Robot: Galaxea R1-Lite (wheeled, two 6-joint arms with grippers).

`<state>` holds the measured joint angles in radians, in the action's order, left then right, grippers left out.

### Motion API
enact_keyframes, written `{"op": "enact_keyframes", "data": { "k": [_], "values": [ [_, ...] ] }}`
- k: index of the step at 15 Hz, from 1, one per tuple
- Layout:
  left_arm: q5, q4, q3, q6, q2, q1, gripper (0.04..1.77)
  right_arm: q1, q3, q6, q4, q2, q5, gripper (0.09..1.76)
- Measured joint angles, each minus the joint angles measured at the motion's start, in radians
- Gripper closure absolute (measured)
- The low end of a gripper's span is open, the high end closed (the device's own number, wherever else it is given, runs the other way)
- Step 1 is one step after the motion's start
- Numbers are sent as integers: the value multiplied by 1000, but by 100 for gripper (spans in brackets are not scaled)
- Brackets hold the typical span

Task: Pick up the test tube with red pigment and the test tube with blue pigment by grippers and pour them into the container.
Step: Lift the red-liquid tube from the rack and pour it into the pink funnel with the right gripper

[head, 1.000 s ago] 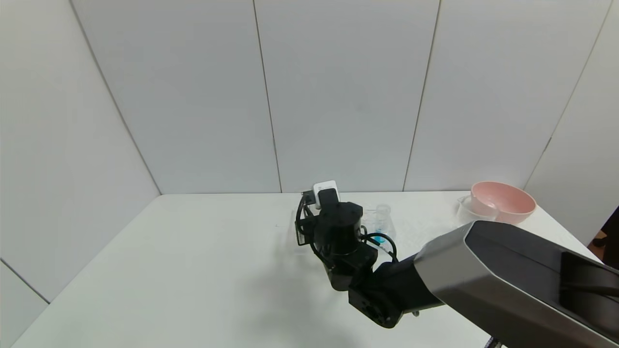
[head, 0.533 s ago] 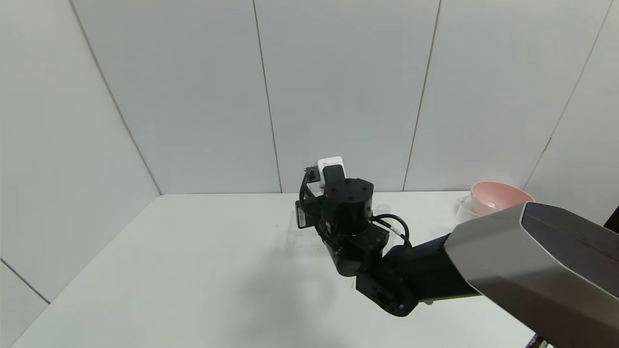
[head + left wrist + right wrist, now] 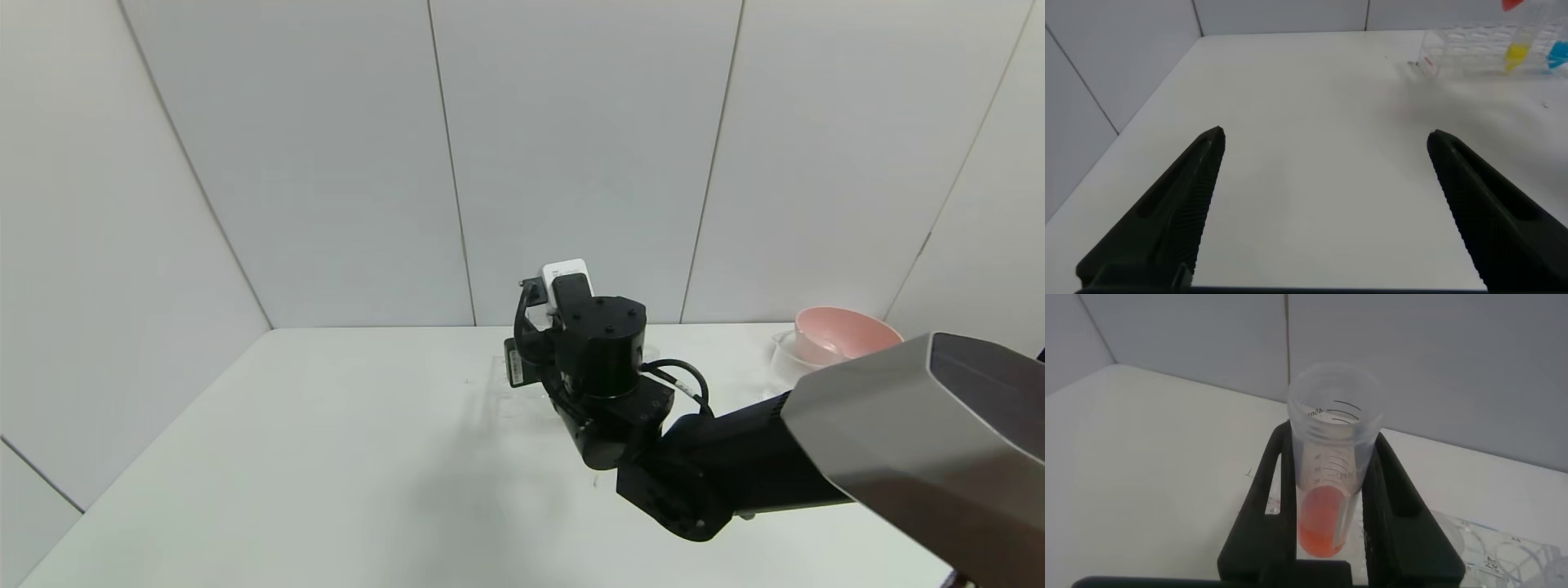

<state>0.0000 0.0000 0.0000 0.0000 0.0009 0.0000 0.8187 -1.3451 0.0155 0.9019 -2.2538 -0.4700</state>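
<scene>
1. Since a second ago, right gripper (image 3: 543, 327) has risen a little higher above the rack area; blue tube, visible behind it then, is now hidden by the wrist in head view
2. Right gripper: black jaws closed snugly on the short clear round-bottomed test tube with orange-red liquid (image 3: 1331, 498), gripped mid-body, tube upright, mouth up, liquid pooled at bottom; likely held vertical to avoid spilling before the pour
3. Clear plastic tube rack (image 3: 1478, 51) sits on the white table (image 3: 326, 457), at about 1 o'clock from the left gripper; a yellow-liquid tube (image 3: 1515, 54) and the short clear tube with bright blue liquid (image 3: 1558, 54) stand in it
4. Left gripper (image 3: 1327, 204): black jaws wide apart, holding nothing, hovering low over bare table, apparently idle
5. Pink bowl (image 3: 845, 333) at 3 o'clock, far table edge; beaker visible beside it
</scene>
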Motion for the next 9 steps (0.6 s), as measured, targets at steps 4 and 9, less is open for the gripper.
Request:
{"op": "enact_keyframes", "data": {
  "k": [4, 9],
  "values": [
    [0, 0, 0, 0, 0, 0, 5, -1, 238, -4, 9, 164, 97, 133],
    [0, 0, 0, 0, 0, 0, 5, -40, 626, -4, 9, 477, 287, 133]
  ]
}}
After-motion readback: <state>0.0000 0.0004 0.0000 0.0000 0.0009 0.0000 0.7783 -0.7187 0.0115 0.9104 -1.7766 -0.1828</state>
